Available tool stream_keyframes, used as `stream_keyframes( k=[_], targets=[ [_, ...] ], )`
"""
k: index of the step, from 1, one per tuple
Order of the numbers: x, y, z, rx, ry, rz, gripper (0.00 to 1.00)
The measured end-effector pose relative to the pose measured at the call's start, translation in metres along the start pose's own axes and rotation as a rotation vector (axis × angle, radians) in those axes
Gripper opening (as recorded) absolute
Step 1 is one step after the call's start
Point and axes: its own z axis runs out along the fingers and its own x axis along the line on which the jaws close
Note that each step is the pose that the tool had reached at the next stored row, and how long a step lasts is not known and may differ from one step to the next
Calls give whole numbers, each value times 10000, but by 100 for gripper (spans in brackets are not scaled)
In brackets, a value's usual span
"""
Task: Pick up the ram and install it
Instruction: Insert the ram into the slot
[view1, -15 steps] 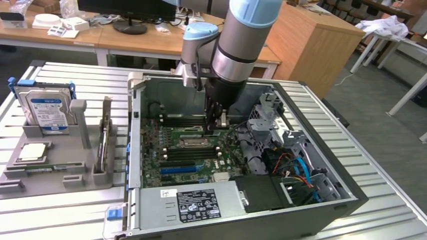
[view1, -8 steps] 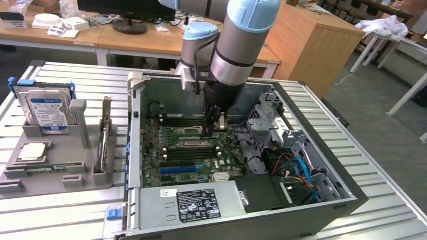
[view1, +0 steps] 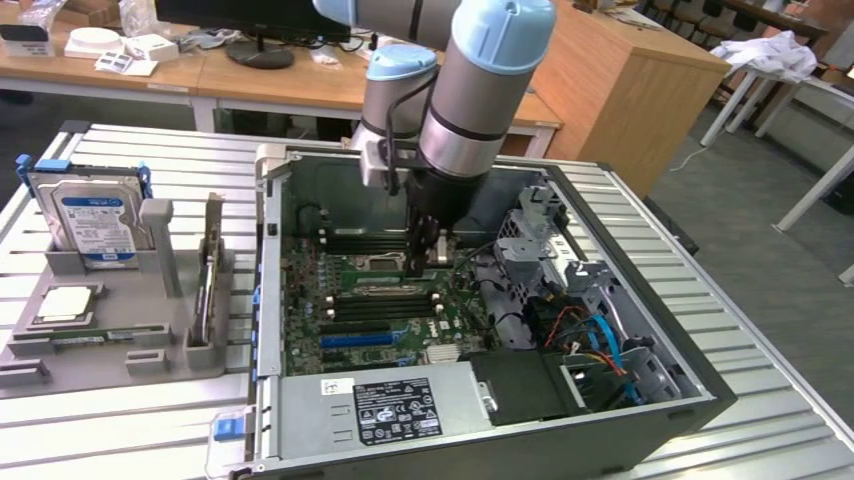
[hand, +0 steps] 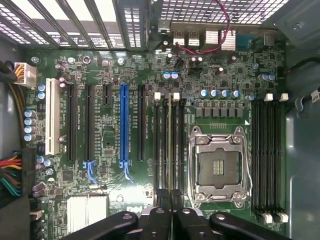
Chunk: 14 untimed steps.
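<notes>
Closest to the lens, the gripper (hand: 170, 200) has its black jaws pressed together over the motherboard (hand: 150, 60). An open computer case (view1: 694, 385) lies on its side on a slatted metal table (view1: 120, 430). At the exterior view's left, a grey holder (view1: 114, 340) carries a hard drive (view1: 96, 225). Wooden desks (view1: 267, 85) stand behind. The ram (hand: 170, 145) stands edge-on among the black memory slots (hand: 161, 145) beside the CPU socket (hand: 220, 165), running straight to the fingertips. Whether they pinch it cannot be told.
</notes>
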Motion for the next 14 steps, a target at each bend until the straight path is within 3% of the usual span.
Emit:
stream_keyframes(
  k=[14],
  targets=[
    [43,1,34,0,-1,0,12]
  ],
)
